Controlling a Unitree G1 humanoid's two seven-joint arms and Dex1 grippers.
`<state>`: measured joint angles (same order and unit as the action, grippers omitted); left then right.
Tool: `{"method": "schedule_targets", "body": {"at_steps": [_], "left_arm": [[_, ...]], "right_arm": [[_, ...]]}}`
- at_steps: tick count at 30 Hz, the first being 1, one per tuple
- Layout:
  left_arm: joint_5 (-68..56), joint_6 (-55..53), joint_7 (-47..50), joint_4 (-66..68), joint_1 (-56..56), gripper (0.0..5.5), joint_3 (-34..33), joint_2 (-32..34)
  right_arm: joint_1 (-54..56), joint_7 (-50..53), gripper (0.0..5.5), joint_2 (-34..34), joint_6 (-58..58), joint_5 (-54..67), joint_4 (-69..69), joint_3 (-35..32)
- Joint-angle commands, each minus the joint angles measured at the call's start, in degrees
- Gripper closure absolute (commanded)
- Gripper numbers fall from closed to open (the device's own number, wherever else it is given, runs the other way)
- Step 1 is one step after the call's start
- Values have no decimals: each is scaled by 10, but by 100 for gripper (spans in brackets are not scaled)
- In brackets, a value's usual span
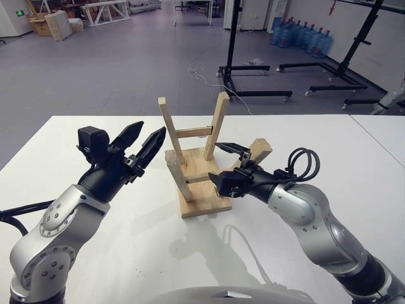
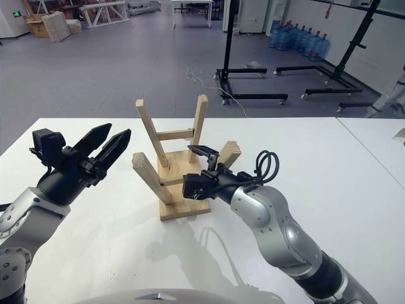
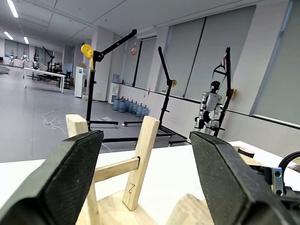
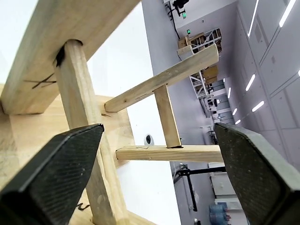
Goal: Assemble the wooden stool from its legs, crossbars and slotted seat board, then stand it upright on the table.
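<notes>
The wooden stool [image 1: 201,201] lies upside down on the white table [image 1: 76,136], seat board flat and legs pointing up. Two far legs [image 1: 217,123] are joined by a crossbar [image 1: 193,132]. A near leg [image 1: 181,176] and a slanting leg [image 1: 260,151] stand closer to me. My right gripper [image 1: 214,162] is open at the stool's right side, its fingers above and below the near crossbar [image 4: 84,140] without closing on it. My left gripper [image 1: 153,128] hangs open just left of the stool, well above the table, holding nothing. The left wrist view shows the far legs [image 3: 140,159] between its pads [image 3: 70,183].
A second white table [image 1: 386,136] adjoins on the right. Beyond the far edge, black wheeled stands [image 1: 253,69] and blue water bottles [image 1: 304,35] sit on the grey floor. Bare tabletop lies left of and in front of the stool.
</notes>
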<state>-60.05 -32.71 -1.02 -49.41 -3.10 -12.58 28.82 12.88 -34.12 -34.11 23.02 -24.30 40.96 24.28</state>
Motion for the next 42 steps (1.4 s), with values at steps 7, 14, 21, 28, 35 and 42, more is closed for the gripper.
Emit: {"method": "schedule_targets", "body": {"at_steps": [7, 14, 21, 28, 35, 42], "left_arm": [[33, 14, 5, -5, -5, 213, 12, -19], [25, 5, 2, -1, 6, 213, 18, -15], [20, 0, -10, 15, 19, 213, 16, -3], [43, 12, -20, 27, 20, 213, 12, -10], [40, 29, -38, 24, 13, 213, -19, -7], [-15, 46, -152, -33, -92, 213, -33, 12]], "right_arm": [[59, 66, 117, 42, -160, 49, -49, -105], [-16, -32, 117, -15, -160, -159, -157, 68], [-33, -82, 117, 16, -95, -129, -127, 55], [64, -48, 117, 63, -156, 23, -146, -49], [183, -50, 117, 133, -5, 323, -150, -254], [148, 34, 117, 129, 115, 447, -242, -411]]}}
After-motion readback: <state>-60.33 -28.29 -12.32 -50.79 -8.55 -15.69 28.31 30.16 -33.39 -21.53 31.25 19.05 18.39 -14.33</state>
